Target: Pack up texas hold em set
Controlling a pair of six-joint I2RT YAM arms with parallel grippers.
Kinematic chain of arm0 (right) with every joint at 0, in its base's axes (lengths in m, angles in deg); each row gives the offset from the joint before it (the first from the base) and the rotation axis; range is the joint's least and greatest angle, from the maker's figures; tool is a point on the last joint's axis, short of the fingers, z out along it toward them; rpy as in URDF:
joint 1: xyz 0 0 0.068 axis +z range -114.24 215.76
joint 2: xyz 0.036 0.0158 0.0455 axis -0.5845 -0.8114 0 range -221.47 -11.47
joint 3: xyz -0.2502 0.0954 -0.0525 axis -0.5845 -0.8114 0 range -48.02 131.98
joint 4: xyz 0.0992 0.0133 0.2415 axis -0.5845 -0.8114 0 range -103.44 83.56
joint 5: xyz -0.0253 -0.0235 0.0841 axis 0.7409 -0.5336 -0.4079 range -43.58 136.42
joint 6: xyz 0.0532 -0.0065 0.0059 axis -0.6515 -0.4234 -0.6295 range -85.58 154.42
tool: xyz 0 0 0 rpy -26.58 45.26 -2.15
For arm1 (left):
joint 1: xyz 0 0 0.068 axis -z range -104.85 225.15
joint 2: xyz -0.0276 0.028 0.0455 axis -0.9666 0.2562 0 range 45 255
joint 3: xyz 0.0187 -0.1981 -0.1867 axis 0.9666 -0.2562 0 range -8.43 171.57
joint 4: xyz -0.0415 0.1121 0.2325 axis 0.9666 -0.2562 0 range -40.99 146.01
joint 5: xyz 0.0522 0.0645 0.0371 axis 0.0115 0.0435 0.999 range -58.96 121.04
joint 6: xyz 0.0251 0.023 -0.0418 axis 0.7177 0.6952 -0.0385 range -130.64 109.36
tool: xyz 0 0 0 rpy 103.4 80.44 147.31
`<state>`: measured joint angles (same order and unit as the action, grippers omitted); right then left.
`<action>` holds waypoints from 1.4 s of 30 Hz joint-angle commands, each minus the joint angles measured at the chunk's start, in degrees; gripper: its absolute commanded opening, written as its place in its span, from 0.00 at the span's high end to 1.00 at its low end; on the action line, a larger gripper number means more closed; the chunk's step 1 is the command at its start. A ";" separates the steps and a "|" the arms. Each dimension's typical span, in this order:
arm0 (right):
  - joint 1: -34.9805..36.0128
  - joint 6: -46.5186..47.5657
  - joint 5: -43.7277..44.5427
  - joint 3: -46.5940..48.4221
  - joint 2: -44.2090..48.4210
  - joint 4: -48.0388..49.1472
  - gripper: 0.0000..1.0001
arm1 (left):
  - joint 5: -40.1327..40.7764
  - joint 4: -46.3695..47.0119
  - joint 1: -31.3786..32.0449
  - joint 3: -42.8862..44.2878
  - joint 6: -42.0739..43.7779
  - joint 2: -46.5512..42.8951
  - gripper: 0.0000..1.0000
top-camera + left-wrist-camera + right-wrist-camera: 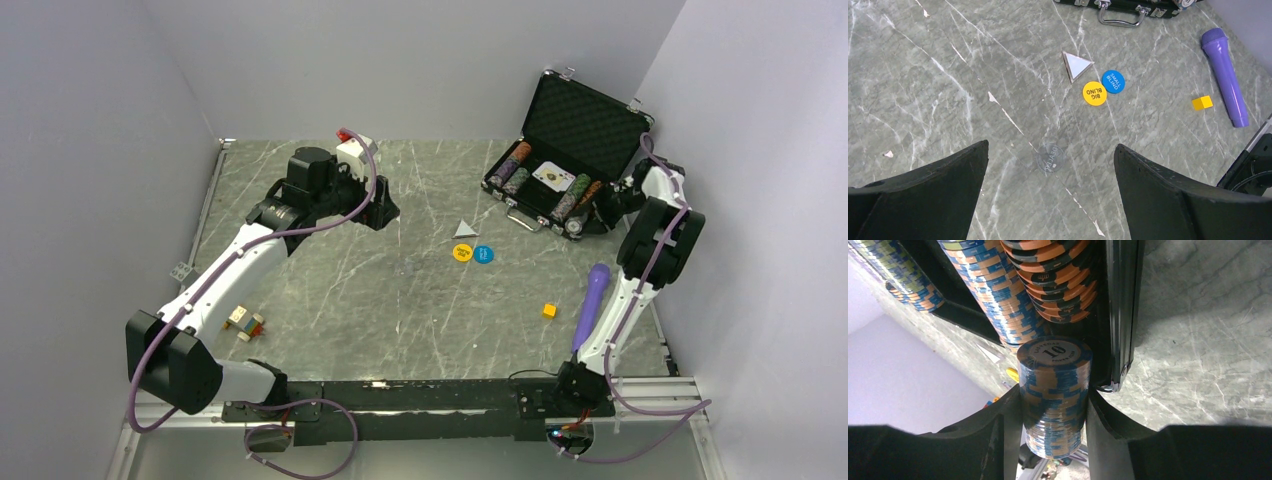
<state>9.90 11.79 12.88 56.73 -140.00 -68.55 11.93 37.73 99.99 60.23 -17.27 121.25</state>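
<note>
Right now the right gripper [1054, 407] is clamping a blue-and-orange chip stack [1054, 352] tightly between both fingers, at the edge of the briefcase [583, 125] that is standing open at the upper right of the top view. To seat it well, it should be keeping the stack level and in line with the chip rows [998, 300], clearing the case wall before releasing. The left gripper [1050, 150] is hanging wide open and empty above the tabletop [923, 75], with the yellow disc [1094, 93] and the blue disc [1113, 81] lying touching near mid-frame.
</note>
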 commanded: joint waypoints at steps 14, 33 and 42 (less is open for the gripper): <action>-2.91 0.02 -1.96 1.68 -0.59 18.90 1.00 | 0.13 1.31 0.22 0.09 0.87 -1.35 0.02; -0.35 6.33 9.76 -2.67 3.92 20.84 1.00 | -0.26 1.41 0.28 0.15 0.85 -1.03 0.02; 0.96 8.04 14.17 -2.56 4.31 18.35 0.64 | 0.02 1.20 0.34 0.10 1.01 -0.92 0.02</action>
<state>11.34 16.66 19.89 52.64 -138.69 -53.05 11.91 37.73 99.99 60.23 -17.27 121.25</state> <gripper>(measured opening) 0.461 0.984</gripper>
